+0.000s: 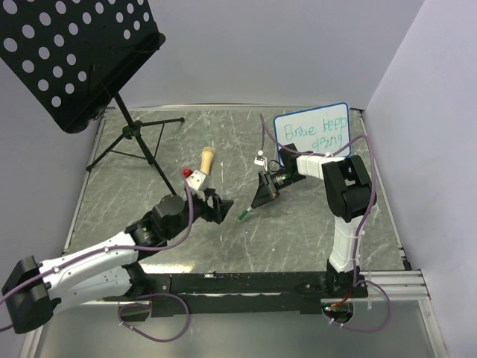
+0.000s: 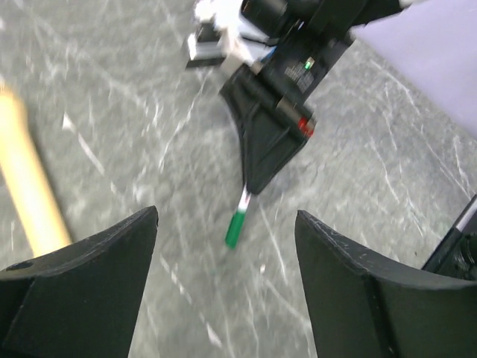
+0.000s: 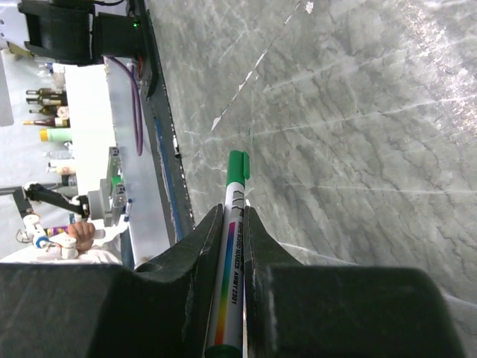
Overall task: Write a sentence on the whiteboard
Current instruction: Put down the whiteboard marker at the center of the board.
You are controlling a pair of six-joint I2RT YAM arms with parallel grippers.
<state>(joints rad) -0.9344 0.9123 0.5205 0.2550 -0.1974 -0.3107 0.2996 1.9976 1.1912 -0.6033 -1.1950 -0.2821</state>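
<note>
The whiteboard [image 1: 311, 128] stands on edge at the far right corner of the counter [image 1: 149, 149], against the back wall. On it is the sentence [image 1: 317, 131], two short lines of thin green handwriting; the top line reads "Brave keep", the lower one is too small to read.

My right jaws are pinched tight on the barrel of a marker [image 3: 232, 246], just in front of the board and to its left, with the green end pointing away from the board, down toward the counter. My left jaws gape wide with nothing between them, well left of the board, facing the marker.

I judge the marker light, stiff and smooth — likely to twist, so best held mid-barrel. The board looks thin and light, only propped — a firm push could tip it, so I would take it by the rim.
</note>
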